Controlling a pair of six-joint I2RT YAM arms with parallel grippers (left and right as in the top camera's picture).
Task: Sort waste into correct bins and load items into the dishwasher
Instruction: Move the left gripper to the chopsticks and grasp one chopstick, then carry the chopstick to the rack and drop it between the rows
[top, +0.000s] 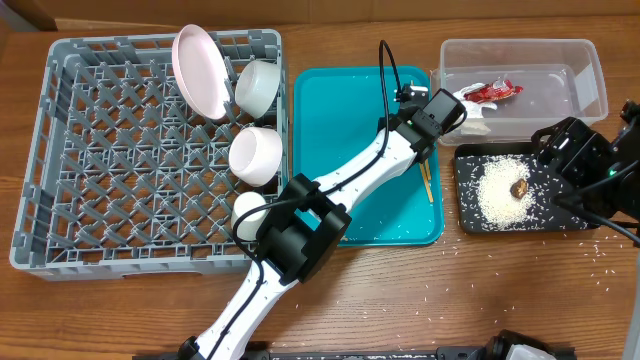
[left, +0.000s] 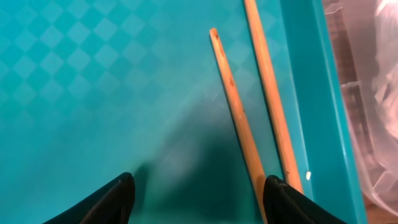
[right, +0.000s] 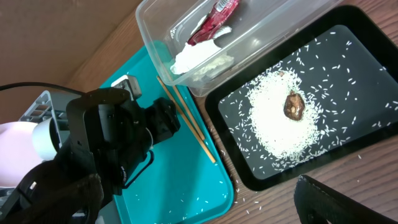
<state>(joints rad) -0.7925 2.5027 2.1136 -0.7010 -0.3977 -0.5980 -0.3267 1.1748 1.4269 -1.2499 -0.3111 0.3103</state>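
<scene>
**Two-arm sorting station, read from the robot's side of the table outward.** Nearest, loose rice grains (top: 428, 290) dot the bare wood. Beyond them the left arm reaches across the teal serving tray (top: 330, 120). The left gripper (left: 202, 202) hangs with jaws apart and empty just above the chopsticks (left: 238, 118), which lie flat and nearly parallel beside the tray's right rim. Both sticks run toward one finger rather than through the middle of the gap.

To the right, the right gripper (right: 196, 199) is likewise spread and carries nothing, near the right end of the black tray (top: 467, 222). There a rice heap (top: 495, 195) surrounds the brown food lump (top: 519, 187).

Farther back, the clear tub (top: 590, 70) holds the red-and-white wrapper (top: 495, 91) and the paper scrap (right: 193, 59). The grey dish rack (top: 60, 150) holds the plate (top: 200, 70), two bowls (top: 258, 85) and the cup (top: 247, 212).

Likely hazards:
- An off-centre close may catch one stick only, or scissor the pair.
- The thin sticks may roll on the slick tray.
- The outer finger may foul the raised rim.
</scene>
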